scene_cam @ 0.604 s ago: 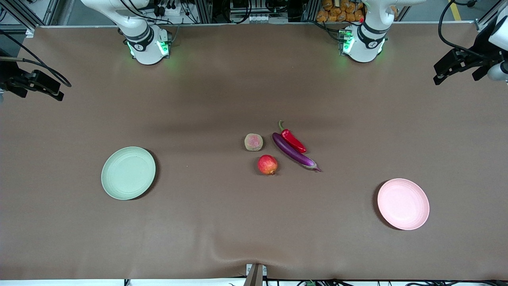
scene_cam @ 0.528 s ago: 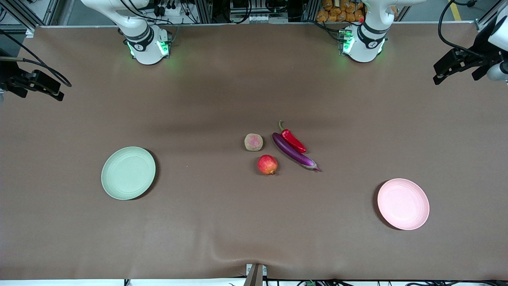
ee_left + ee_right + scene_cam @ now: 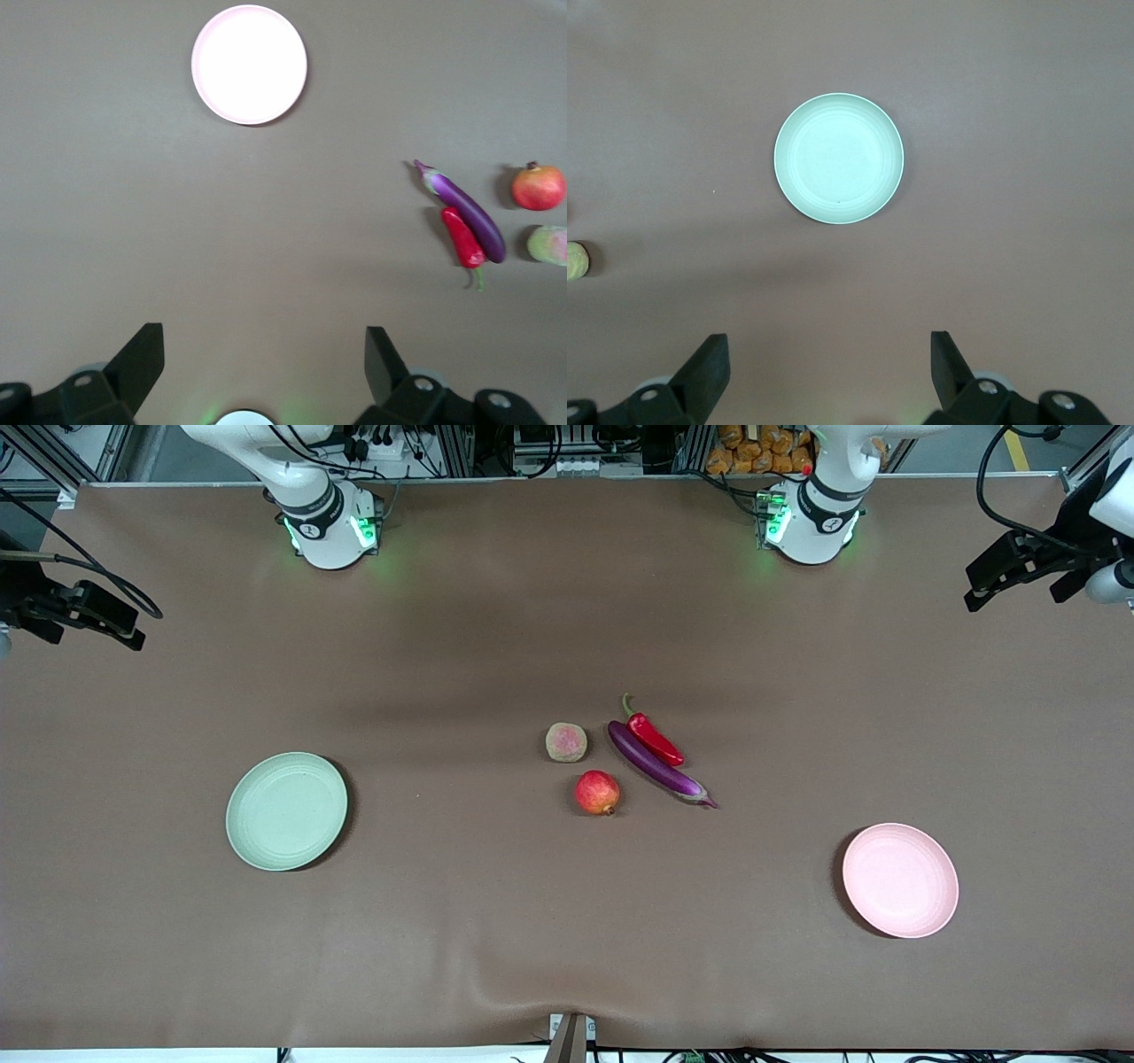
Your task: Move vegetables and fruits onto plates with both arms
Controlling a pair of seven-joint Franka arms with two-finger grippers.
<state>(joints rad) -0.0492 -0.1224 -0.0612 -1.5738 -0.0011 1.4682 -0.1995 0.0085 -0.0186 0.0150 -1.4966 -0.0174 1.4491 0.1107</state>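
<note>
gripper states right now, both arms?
Left gripper: open, holding nothing, high over bare table.
Right gripper: open, holding nothing, high over bare table.

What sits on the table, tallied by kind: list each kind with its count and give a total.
Vegetables: 2, eggplant and red chili pepper
Fruits: 2, red pomegranate and pinkish-tan fuzzy fruit
Plates: 2, green plate and pink plate
Total: 6
</note>
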